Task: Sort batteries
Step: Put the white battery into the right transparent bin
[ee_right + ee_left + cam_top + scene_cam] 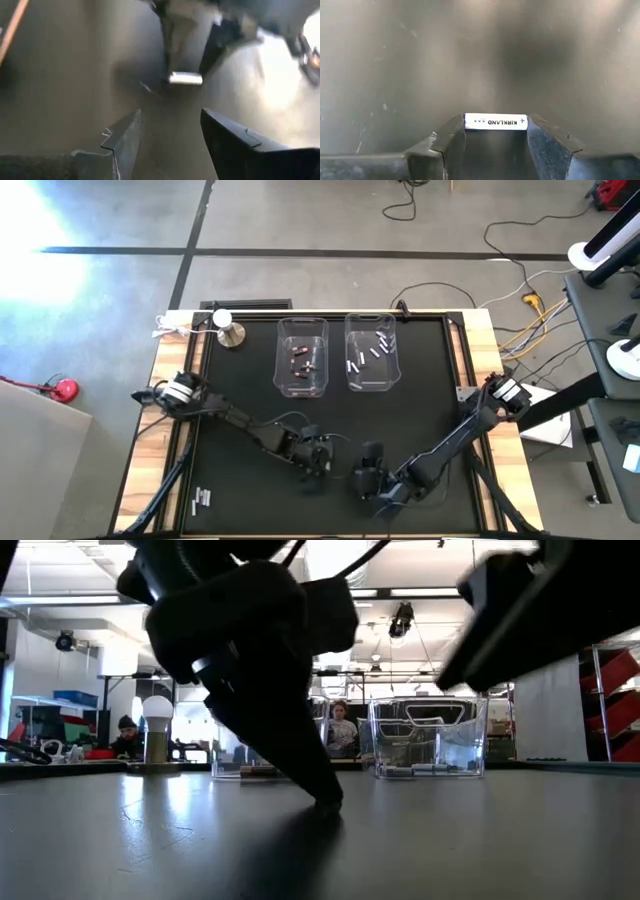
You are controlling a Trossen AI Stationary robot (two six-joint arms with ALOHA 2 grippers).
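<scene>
My left gripper [318, 467] is low over the black mat, near the table's near edge, shut on a white battery [496, 121] printed KIRKLAND AAA. In the low view its fingers [322, 795] reach down to the table top. Just to its right my right gripper [170, 135] stands open with nothing between its fingers, pointing at the left gripper and its battery [185, 77]. Dark reddish batteries [303, 360] lie in the left clear bin [302, 385]. White batteries [372, 350] lie in the right clear bin [371, 383]. My left gripper pinches the white battery by its two ends [522, 121], one finger on each end, so the battery spans the gap near the fingertips. The fingers slant down from above. The battery lies level; whether it touches the mat I cannot tell.
A few loose white batteries [203, 498] lie at the table's near left corner. A round silver knob-like stand [232, 335] with a white bulb [222, 318] is at the far left. People sit in the room beyond the bins [343, 728].
</scene>
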